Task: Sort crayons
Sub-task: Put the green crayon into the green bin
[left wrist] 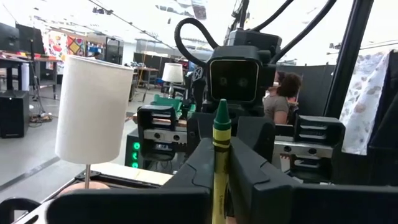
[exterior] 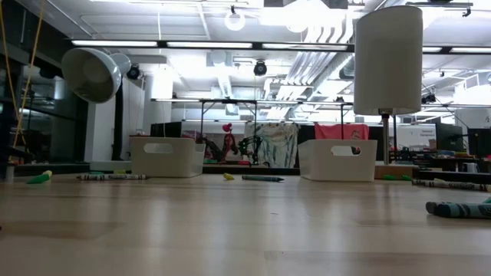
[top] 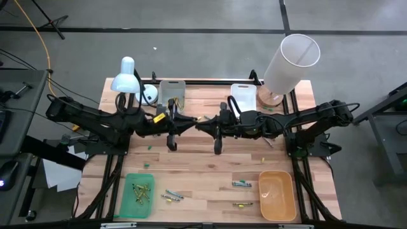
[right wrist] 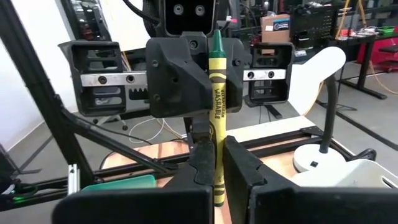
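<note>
High view: your two arms meet nose to nose above the middle of the desk point(top: 210, 175). The left gripper point(top: 191, 125) and right gripper point(top: 205, 125) are almost touching. Loose crayons point(top: 241, 184) lie on the near part of the desk, between the green tray point(top: 124, 202), which already holds several, and the orange tray point(top: 277, 194).

Low view: neither gripper shows. Crayons rest flat along the desk, one teal crayon point(exterior: 459, 208) near right.

Left wrist view: the left fingers point(left wrist: 199, 165) are closed on an upright yellow-green crayon point(left wrist: 221, 155), facing the other arm.

Right wrist view: the right fingers point(right wrist: 199, 158) are also closed on that crayon point(right wrist: 216, 93).

Risks: both grippers pinch one thin stick. If you pull either arm away before one lets go, the wax likely snaps. If both release together, it drops from mid-air and may roll off the desk. Any misalignment could make the housings collide.
</note>
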`<state>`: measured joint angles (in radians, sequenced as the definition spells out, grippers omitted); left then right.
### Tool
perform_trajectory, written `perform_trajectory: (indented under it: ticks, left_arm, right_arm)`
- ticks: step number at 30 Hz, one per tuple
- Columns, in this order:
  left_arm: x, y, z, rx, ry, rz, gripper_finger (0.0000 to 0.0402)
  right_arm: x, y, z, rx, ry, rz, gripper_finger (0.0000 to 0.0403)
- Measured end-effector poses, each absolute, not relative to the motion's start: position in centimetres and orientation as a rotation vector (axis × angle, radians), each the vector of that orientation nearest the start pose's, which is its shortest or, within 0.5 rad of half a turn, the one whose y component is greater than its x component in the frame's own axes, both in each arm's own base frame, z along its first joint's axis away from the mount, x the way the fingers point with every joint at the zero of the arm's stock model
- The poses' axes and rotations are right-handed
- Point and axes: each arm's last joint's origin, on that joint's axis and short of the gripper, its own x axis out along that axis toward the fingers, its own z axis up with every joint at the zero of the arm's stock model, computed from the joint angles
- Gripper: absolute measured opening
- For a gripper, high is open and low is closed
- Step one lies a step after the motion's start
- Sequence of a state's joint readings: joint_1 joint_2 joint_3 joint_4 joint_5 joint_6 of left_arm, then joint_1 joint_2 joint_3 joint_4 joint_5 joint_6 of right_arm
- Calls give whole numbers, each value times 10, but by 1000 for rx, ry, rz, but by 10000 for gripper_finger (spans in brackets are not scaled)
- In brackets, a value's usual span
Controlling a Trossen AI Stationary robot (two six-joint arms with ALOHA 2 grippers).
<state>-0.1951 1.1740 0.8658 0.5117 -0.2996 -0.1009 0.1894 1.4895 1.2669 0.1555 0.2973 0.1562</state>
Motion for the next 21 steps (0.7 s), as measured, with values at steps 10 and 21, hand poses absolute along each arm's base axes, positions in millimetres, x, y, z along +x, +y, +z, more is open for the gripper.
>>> perform_trajectory:
  ticks: [10, 21]
  left_arm:
    - [247, -38, 351, -123, -140, 178, 3]
    - [173, -41, 342, -260, 227, 140, 1]
  right_arm:
    - [333, 54, 373, 141, 43, -151, 106]
    - [284, 41, 382, 158, 243, -321, 229]
